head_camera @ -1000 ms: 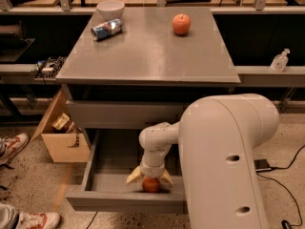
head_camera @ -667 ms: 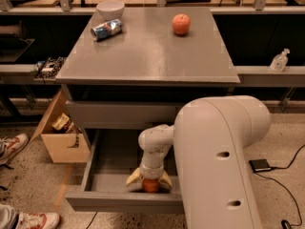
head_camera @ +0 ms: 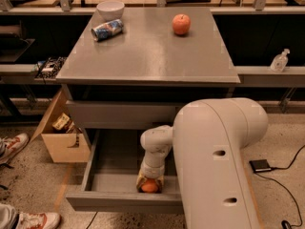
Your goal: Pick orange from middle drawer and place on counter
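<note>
The orange [head_camera: 149, 186] lies in the open middle drawer [head_camera: 110, 202], near its front wall. My gripper [head_camera: 149, 184] reaches straight down into the drawer from the big white arm on the right. Its yellowish fingers [head_camera: 141, 181] stand close on both sides of the orange and are closing on it. The orange still rests low in the drawer. The grey counter [head_camera: 147, 51] is the slab on top of the drawers, above and behind the gripper.
On the counter stand a red apple [head_camera: 181, 24] at the back right, a tipped can [head_camera: 106, 30] and a white bowl [head_camera: 110, 8] at the back left. A cardboard box [head_camera: 62, 140] and shoes [head_camera: 12, 146] are on the floor to the left. A small black device [head_camera: 261, 165] lies to the right.
The fingers, spread wide on either side of the orange before, are closing in on it. The arm has barely moved.
</note>
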Action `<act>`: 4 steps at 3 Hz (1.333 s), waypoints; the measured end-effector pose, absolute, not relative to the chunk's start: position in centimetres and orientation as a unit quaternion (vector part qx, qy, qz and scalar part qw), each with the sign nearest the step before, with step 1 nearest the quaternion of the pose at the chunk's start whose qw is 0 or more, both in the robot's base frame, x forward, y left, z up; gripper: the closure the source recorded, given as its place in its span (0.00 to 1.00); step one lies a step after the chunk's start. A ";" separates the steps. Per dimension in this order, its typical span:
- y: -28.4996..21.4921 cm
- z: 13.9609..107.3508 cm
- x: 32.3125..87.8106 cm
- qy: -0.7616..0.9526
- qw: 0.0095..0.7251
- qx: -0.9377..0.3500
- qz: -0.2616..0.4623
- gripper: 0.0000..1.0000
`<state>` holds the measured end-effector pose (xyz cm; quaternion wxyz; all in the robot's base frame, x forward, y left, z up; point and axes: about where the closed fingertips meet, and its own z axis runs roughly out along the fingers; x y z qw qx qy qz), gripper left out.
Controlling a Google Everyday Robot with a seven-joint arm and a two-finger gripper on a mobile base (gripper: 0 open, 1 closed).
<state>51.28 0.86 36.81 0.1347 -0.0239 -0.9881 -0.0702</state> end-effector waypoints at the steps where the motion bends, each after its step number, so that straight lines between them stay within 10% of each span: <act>1: 0.0 37.3 51.1 -0.989 0.128 -0.034 -0.070 0.62; 3: -2.3 42.8 50.9 -0.986 0.094 -0.010 -0.139 1.00; 4: -3.5 45.6 51.3 -0.977 0.082 0.023 -0.197 1.00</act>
